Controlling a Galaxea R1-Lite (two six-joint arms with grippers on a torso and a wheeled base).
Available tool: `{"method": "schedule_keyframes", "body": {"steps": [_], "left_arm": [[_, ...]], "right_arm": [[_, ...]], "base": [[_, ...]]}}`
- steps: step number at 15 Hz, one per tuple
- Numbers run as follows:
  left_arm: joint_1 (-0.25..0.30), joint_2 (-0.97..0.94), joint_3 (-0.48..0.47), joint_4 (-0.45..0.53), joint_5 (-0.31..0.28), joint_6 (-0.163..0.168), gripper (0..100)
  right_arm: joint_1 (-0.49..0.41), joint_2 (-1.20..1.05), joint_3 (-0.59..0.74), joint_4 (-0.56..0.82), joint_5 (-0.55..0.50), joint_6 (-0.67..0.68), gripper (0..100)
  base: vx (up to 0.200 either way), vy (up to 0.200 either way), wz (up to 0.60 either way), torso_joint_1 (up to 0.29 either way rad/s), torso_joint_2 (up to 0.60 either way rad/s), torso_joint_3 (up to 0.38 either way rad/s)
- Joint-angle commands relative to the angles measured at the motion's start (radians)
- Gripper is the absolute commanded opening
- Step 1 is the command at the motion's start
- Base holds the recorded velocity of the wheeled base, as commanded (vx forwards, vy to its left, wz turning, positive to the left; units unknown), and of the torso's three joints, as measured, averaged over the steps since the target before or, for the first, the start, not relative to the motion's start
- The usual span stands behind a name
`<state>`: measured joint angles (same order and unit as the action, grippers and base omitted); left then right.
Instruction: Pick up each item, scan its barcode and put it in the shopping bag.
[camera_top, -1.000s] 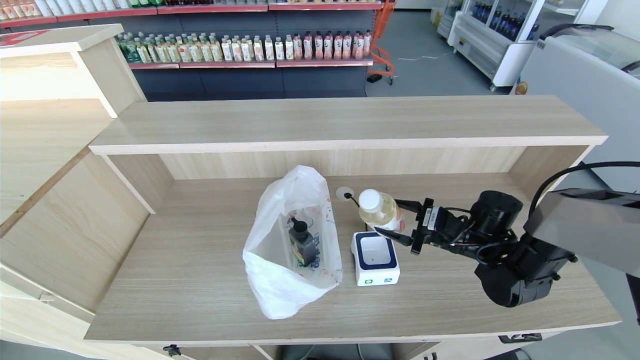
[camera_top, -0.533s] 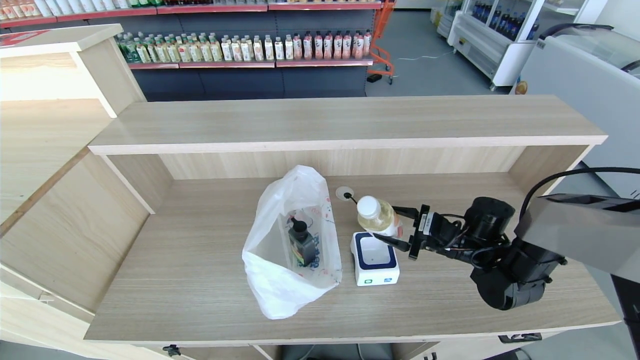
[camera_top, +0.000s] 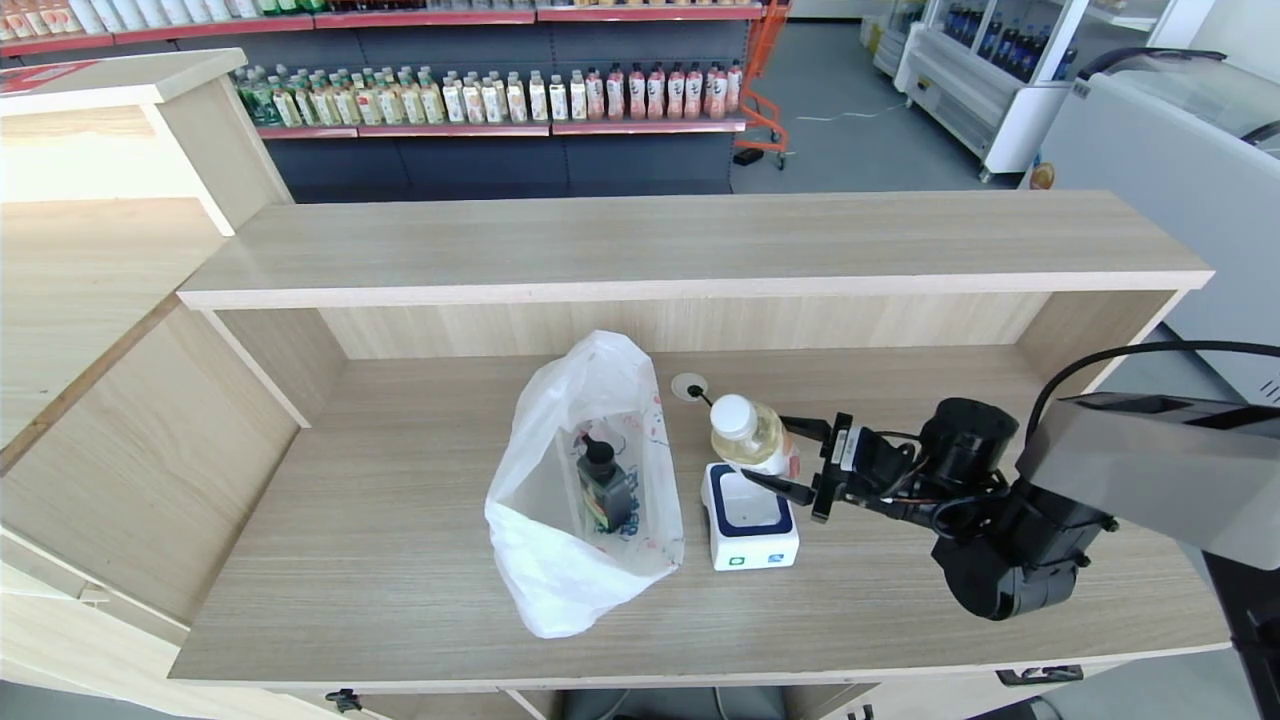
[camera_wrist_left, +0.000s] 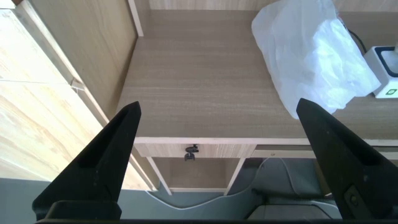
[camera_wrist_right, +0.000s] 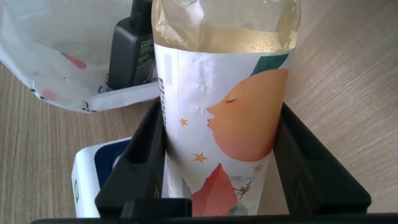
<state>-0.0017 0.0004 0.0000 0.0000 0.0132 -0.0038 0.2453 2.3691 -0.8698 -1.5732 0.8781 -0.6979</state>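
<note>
Head view: right tool (camera_top: 768, 450) clamps bottle (camera_top: 752, 438) near scanner (camera_top: 752, 518).

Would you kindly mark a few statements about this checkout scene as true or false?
1. The right end effector is shut on the juice bottle. True.
2. The juice bottle lies on its side. False: it is held upright, at the far end of the scanner.
3. A dark bottle stands inside the shopping bag. True.
4. The scanner sits on the robot's left of the shopping bag. False: it sits on the bag's right.
5. The left end effector grips an item. False: it is open and empty.
</note>
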Motion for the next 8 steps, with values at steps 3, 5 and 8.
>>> {"method": "schedule_keyframes", "body": {"steps": [3,5,8], "left_arm": [[0.000,0.000,0.000,0.000,0.001,-0.001,100],[0.000,0.000,0.000,0.000,0.001,-0.001,100],[0.000,0.000,0.000,0.000,0.001,-0.001,100]], "right_arm": [[0.002,0.001,-0.012,0.002,-0.001,0.001,0],[-0.001,-0.037,-0.021,0.002,-0.007,0.057,0],[-0.006,-0.222,-0.009,0.007,-0.070,0.235,0]], "base": [[0.000,0.000,0.00,0.000,0.00,0.000],[0.000,0.000,0.00,0.000,0.00,0.000],[0.000,0.000,0.00,0.000,0.00,0.000]]}}
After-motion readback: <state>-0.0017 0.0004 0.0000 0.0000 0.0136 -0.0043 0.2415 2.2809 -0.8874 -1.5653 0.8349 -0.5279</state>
